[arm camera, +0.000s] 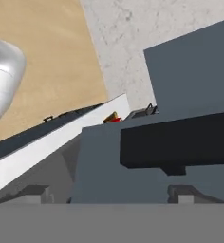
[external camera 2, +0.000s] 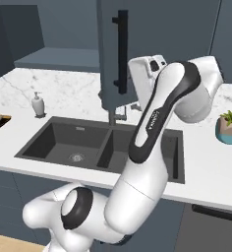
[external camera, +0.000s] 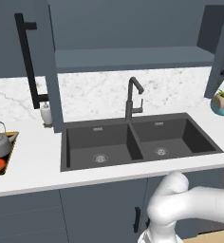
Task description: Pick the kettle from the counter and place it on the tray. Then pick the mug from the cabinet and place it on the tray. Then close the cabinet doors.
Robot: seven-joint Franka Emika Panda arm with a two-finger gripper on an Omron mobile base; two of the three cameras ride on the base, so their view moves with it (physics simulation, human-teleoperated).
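The tool sits against the tall slate-blue cabinet door [external camera 2: 110,54] by its black bar handle [external camera 2: 121,51]; whether clenched, I cannot tell. A glancing push could slip off.

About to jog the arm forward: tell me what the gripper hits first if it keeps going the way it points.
Most likely the cabinet door: in the hand view the slate-blue panel and its black bar handle lie just beyond the gripper. Depth is unclear, but the handle looks nearest.
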